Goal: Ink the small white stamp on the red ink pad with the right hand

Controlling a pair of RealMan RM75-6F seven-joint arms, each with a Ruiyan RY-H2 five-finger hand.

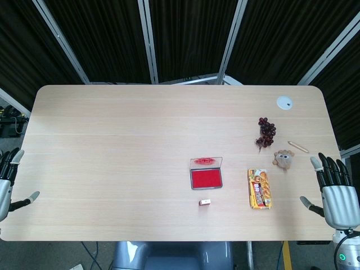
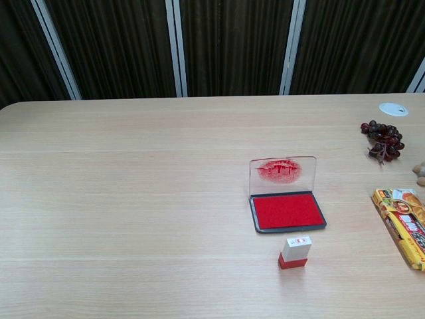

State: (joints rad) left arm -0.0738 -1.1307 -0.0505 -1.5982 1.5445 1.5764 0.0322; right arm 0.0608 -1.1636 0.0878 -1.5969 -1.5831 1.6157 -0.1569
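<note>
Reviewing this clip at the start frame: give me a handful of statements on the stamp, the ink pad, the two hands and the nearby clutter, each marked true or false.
1. The ink pad lies open, its clear lid raised. True.
2. The right hand holds the small white stamp. False: the stamp stands alone on the table, and the hand is at the table's right edge, holding nothing.
3. The stamp stands on the near side of the ink pad, apart from it. True.
4. The bunch of grapes lies on the ink pad. False: it lies further back and to the right.
5. The left hand rests on the ink pad. False: it is at the table's left edge.
</note>
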